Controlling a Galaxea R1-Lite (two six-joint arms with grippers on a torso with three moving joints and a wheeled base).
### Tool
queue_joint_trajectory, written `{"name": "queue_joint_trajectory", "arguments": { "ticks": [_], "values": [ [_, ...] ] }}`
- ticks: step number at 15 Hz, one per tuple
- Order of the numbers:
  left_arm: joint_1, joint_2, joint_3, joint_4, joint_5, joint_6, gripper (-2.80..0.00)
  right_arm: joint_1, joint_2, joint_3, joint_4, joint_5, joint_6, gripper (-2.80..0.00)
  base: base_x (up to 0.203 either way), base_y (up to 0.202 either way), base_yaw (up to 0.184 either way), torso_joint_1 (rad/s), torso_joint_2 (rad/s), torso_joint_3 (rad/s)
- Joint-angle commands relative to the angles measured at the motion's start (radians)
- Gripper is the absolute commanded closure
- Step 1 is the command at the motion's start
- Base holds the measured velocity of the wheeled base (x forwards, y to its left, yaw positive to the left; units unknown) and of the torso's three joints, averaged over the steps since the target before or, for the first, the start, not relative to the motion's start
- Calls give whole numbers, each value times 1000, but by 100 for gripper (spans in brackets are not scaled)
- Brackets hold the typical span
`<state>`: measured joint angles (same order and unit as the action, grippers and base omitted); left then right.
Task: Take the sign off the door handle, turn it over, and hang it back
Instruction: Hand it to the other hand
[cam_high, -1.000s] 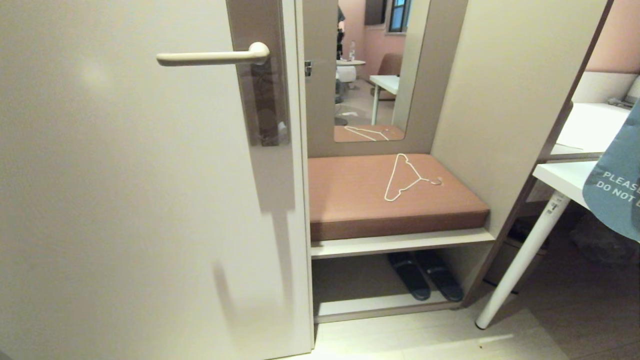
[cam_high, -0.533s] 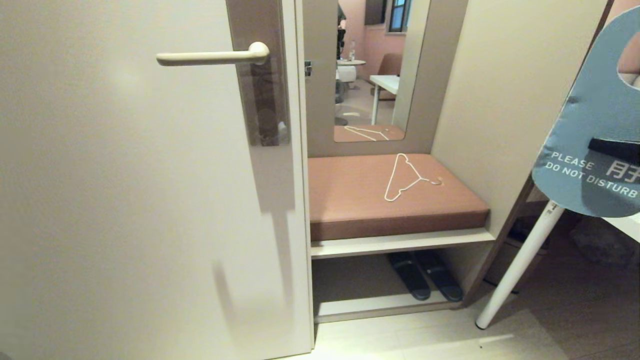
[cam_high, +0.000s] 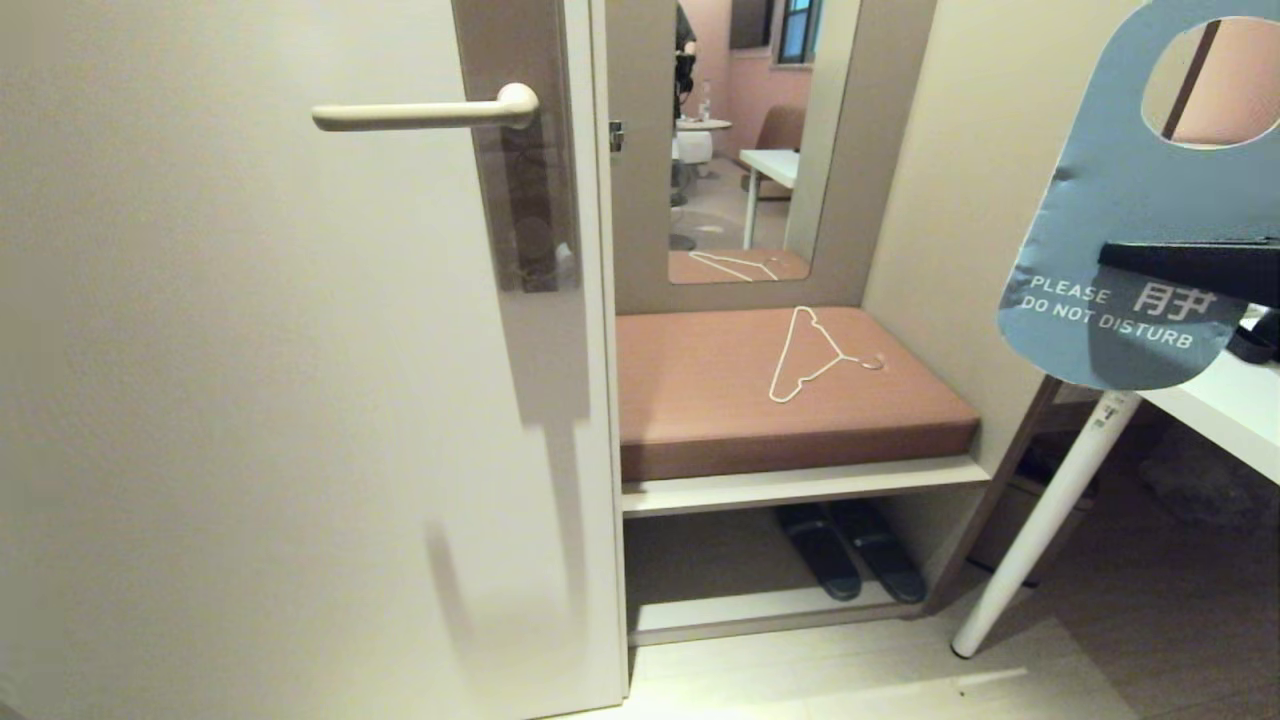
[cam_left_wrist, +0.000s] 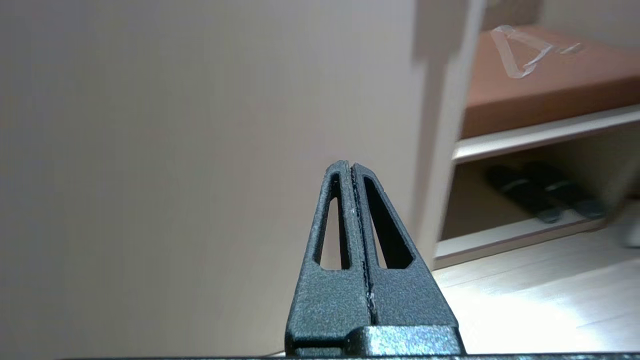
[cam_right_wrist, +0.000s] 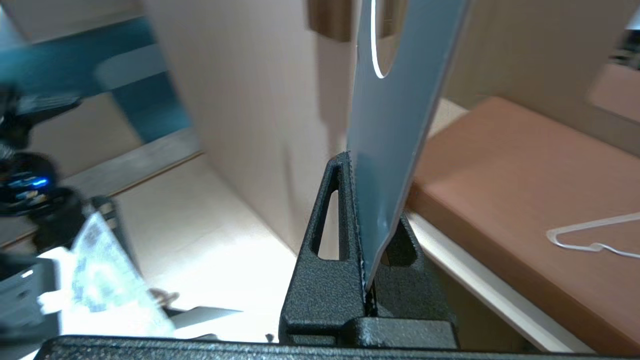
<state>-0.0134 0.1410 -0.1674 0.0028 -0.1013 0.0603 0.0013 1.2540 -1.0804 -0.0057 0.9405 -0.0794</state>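
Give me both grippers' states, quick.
Left gripper: closed, empty.
Right gripper: closed on the sign, blue-grey face toward the head camera.

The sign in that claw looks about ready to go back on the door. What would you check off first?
1. Right claw shut on the sign: ok.
2. Sign's hole uppermost, unblocked: ok.
3. Door handle bare, nothing hanging on it: ok.
4. Face turned to the head camera: blue-grey "DO NOT DISTURB"; whether that is the flipped side: cannot tell.
5. Sign lined up with the handle: not ok, it is far to the right, by the white desk.
6. Left claw shut, empty, low by the door: ok.
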Motion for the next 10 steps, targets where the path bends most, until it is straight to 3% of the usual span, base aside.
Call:
{"name": "queue_joint_trajectory", "arguments": {
  "ticks": [1,3,6,8,10],
  "values": [
    [-24,129,-77,0,-8,-15,0,0,27,-3,0,31,-3,0,0,0,0,0,0,0],
    [-104,258,-199,0,-17,-50,0,0,35,-3,0,61,-2,0,0,0,0,0,0,0],
    [-326,423,-378,-2,-22,-140,0,0,63,-4,-52,95,2,0,0,0,0,0,0,0],
    [-465,517,-450,-5,-23,-178,0,10,93,-5,-109,108,6,0,0,0,0,0,0,0],
    [-547,584,-476,-24,-44,-199,0,41,103,-18,-118,109,18,0,0,0,0,0,0,0]
  ]
}}
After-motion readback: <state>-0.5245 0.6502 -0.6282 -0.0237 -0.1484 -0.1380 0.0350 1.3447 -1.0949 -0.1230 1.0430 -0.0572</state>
